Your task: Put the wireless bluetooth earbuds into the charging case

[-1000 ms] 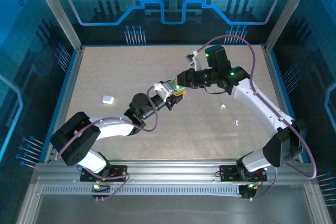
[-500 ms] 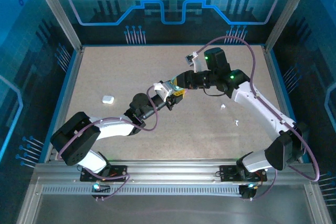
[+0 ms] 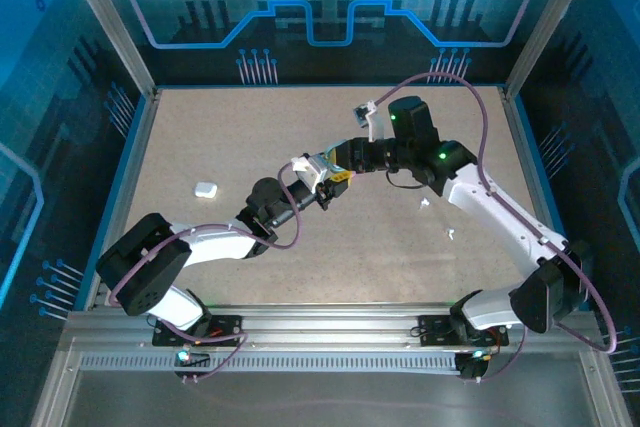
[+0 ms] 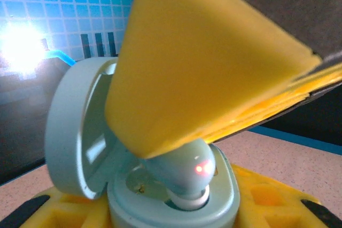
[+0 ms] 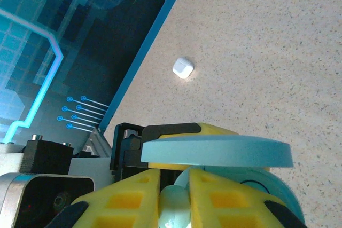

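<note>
- The table is showing a flat, speckled beige top, lying under both grippers.
- Two arms are meeting over the middle of the table, each with a black and white shell and a purple cable looping along it.
- The left gripper is clamping the base of one charging case between its blocky yellow fingers, which are moulded with square pockets.
- The right gripper is coming in from above and to the right of the left one. Its two yellow fingers are standing narrow, pinching one teal earbud between them.
- The charging case is a smooth, glossy, pale teal round shell. Its lid is standing open on the hinge side, and from the right wrist the lid is showing edge-on as a thin disc just beyond the right fingertips.
- One small white case, a rounded square, is lying on the table well to the left of the left gripper; the right wrist is seeing it far ahead of its fingertips.
- The teal earbud is a rounded glossy pebble with a red light glowing on it. It is sitting with its lower end in a well of the case base, directly under the right gripper's yellow finger.
- Two tiny white pieces are lying on the table to the right of both grippers, near the right forearm; they are too small to make out their shape.
</note>
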Controlling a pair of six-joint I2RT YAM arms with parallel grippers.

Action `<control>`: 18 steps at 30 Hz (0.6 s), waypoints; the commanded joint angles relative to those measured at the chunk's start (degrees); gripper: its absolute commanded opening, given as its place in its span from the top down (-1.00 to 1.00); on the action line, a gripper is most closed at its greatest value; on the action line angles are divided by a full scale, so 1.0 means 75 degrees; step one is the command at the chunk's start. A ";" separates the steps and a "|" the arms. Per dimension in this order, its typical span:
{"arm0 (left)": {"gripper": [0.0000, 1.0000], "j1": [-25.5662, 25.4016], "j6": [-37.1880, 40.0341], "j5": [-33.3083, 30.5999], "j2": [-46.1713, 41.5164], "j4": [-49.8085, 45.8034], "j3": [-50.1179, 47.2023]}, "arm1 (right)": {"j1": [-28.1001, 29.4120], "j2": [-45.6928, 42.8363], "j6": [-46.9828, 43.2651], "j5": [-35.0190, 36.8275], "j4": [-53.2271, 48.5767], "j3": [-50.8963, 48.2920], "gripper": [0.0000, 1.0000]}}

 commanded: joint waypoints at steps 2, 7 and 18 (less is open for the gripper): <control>0.33 -0.0111 -0.0184 0.0067 -0.0095 0.0778 0.0322 | 0.0070 -0.0147 -0.0248 0.0523 0.0196 -0.0130 0.59; 0.33 -0.0127 -0.0164 0.0047 -0.0101 0.0789 0.0317 | 0.0067 -0.0136 -0.0328 0.0630 -0.0045 -0.0064 0.57; 0.33 -0.0117 -0.0117 0.0056 -0.0136 0.0773 0.0302 | 0.0088 -0.0192 -0.0411 0.0780 -0.0354 0.0121 0.44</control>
